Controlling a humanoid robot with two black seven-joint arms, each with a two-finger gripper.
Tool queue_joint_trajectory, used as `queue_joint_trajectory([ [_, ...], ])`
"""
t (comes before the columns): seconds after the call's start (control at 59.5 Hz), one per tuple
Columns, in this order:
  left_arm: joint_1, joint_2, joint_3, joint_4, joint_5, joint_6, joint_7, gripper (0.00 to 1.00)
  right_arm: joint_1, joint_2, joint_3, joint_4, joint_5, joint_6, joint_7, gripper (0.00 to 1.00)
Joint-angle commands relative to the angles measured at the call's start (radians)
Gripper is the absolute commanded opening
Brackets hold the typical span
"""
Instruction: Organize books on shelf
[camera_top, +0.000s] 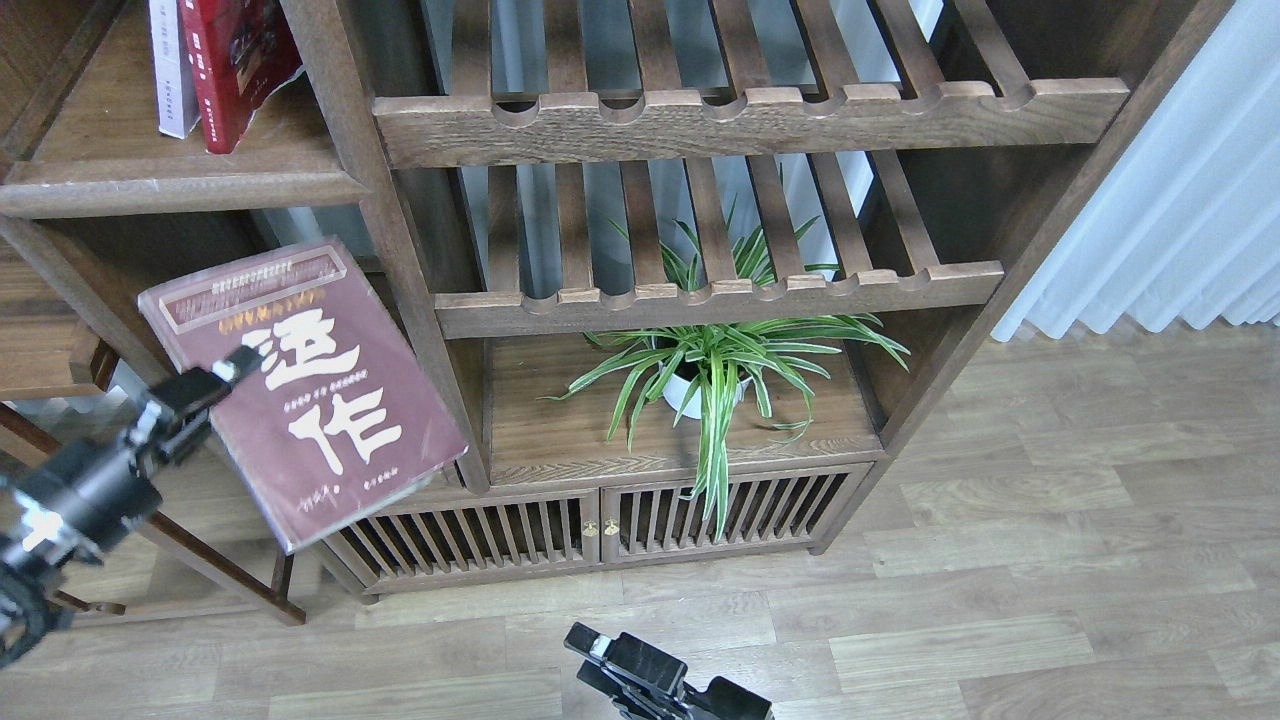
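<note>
The maroon book, a thin paperback with large white Chinese characters on its cover, hung in the air in front of the bookcase, below the solid shelf and tilted so that its cover faced up toward the head view. The left hand was clamped on it at the left edge, roughly halfway along that side, with one finger lying over the cover. Held by one edge only, such a book would likely be light but floppy: the far lower corner looked free to sag, and the glossy cover could slip between the fingers if swung quickly. A firmer hold would probably be closer to the spine, where the pages are bound and stiffest; which edge is the spine could not be told for sure from this angle.

Up on the shelf, at the top left, the red book stood leaning beside the pale book, the two touching. The red one's cover curled outward at the lower corner, a sign of how soft these covers are. The open space to the left of them seemed the natural slot for the maroon book.

The right hand sat low at the bottom edge over the wooden floor, well apart from the books; whether it was wide or narrow could not be told. A spider plant stood in the middle bay.
</note>
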Motion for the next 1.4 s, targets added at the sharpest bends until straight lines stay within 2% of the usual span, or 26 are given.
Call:
queue_joint_trajectory([
  [0.0, -0.083, 0.058, -0.014, -0.005, 0.056, 0.0, 0.013, 0.0, 0.0, 0.0, 0.0, 0.0, 0.0, 0.0, 0.0, 0.89],
  [0.151, -0.155, 0.164, -0.042, -0.005, 0.065, 0.0, 0.046, 0.0, 0.0, 0.0, 0.0, 0.0, 0.0, 0.0, 0.0, 0.89],
  [0.219, -0.204, 0.25, -0.057, -0.005, 0.082, 0.0, 0.08, 0.01, 0.0, 0.0, 0.0, -0.002, 0.0, 0.0, 0.0, 0.89],
  [0.32, -0.264, 0.334, -0.068, -0.005, 0.093, 0.0, 0.086, 0.01, 0.0, 0.0, 0.0, -0.002, 0.0, 0.0, 0.0, 0.89],
  [0.336, -0.304, 0.39, -0.07, -0.005, 0.093, 0.0, 0.086, 0.01, 0.001, 0.0, 0.0, -0.002, 0.0, 0.0, -0.002, 0.89],
  [0.555, -0.445, 0.527, -0.068, -0.002, 0.12, 0.0, 0.1, 0.02, 0.001, 0.0, 0.0, 0.0, 0.0, 0.0, 0.0, 0.89],
  [0.841, -0.536, 0.615, -0.064, 0.018, 0.157, 0.0, 0.125, 0.04, 0.001, 0.0, 0.0, 0.003, 0.0, 0.0, 0.0, 0.89],
  [1.093, -0.68, 0.669, -0.024, 0.09, 0.232, 0.0, 0.131, 0.04, 0.0, 0.0, 0.0, 0.007, 0.0, 0.0, 0.0, 0.89],
  [1.379, -0.985, 0.624, 0.263, 0.222, 0.3, 0.0, 0.131, 0.05, 0.001, 0.0, 0.0, 0.012, 0.0, 0.0, 0.0, 0.89],
])
